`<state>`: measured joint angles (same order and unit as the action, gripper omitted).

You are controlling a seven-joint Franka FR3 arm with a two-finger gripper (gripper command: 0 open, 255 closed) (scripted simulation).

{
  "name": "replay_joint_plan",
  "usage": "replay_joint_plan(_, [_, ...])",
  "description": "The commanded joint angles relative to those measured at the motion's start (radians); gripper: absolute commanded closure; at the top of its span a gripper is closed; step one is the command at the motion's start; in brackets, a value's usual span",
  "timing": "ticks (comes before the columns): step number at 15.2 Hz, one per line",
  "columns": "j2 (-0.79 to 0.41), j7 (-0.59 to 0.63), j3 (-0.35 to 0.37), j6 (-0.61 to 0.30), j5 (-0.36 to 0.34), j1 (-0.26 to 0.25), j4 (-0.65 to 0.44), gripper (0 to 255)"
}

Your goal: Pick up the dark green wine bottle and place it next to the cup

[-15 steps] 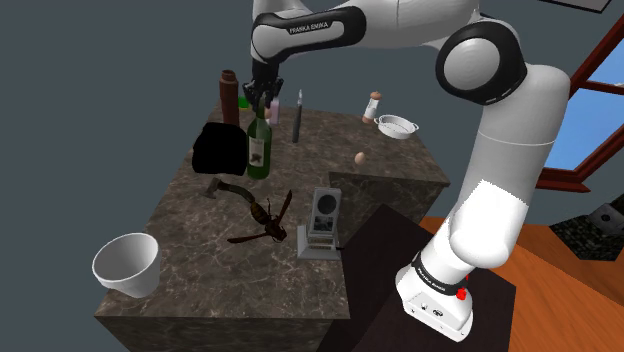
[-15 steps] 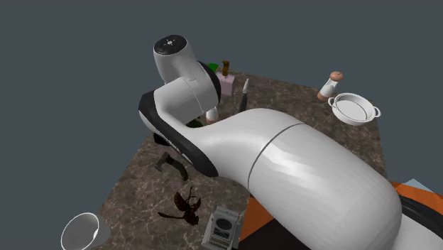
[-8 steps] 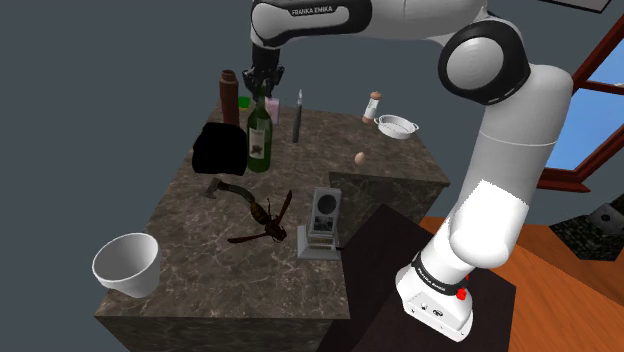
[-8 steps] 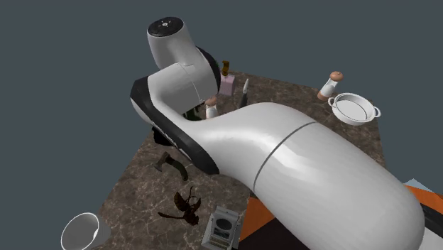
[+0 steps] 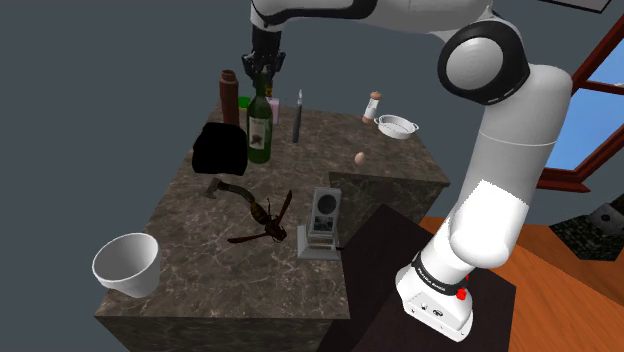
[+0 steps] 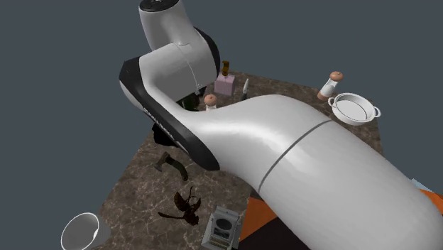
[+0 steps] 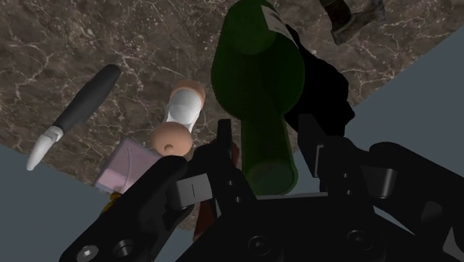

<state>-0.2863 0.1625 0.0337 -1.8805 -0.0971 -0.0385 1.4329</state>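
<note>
Higher than a second ago, the gripper (image 5: 263, 78) has drawn the dark green wine bottle (image 5: 259, 130) upward by its neck. I judge its base is now off the marble-patterned table (image 5: 390, 175), though I can't see the gap plainly.

In the shoulder view the bottle hangs upright in the upper middle of the frame, just beside a black block (image 5: 220, 148) and near a brown bottle (image 5: 229, 97). The white cup (image 5: 127, 265) stands at the lower left, well apart from it. A hammer (image 5: 228, 188) and an insect figure (image 5: 265, 222) lie on the table between the two.

In the second exterior view the arm (image 6: 298, 177) sweeps across the middle of the frame. I can see the cup (image 6: 80, 231) in the lower left corner and a white pot (image 6: 353, 109) at the upper right.

In the wrist view the fingers (image 7: 223, 145) are drawn in narrow on the bottle (image 7: 256, 67), clasping its neck from both sides with the body hanging away toward the table.

By my reading the grasp is made and the lift is under way. What remains is the carry across to the cup, clear of the hammer and the insect, then setting the bottle down upright beside the cup and letting go.
</note>
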Motion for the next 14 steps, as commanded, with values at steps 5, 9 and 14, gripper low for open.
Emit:
replay_joint_plan(5, [-0.014,-0.007,0.000,0.086,0.001,-0.002,-0.101,255])
replay_joint_plan(9, [-0.030,-0.011,0.001,0.148,0.002,-0.003,-0.179,255])
replay_joint_plan(14, [-0.060,-0.017,0.001,0.231,0.001,-0.005,-0.293,255])
